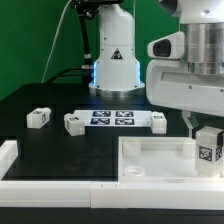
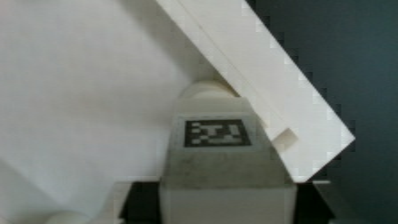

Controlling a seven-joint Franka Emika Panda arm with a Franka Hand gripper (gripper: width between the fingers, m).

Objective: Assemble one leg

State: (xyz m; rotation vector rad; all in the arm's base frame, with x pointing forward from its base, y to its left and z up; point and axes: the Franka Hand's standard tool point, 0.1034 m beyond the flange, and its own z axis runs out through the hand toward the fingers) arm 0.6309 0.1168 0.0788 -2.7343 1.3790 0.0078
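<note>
The leg (image 1: 209,150), clamped in the gripper (image 2: 221,200), partly hides the panel's (image 1: 140,150) rim.

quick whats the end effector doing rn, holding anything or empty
end effector: closed, holding one leg

Held leg (image 1: 208,150) (image 2: 217,140): white, stubby, upright, tag facing outward, rounded end at the panel (image 1: 150,152) corner rim. Farther back, lying loose in a row: second leg (image 1: 38,117), third leg (image 1: 75,122), fourth leg (image 1: 158,120), all tagged.
</note>
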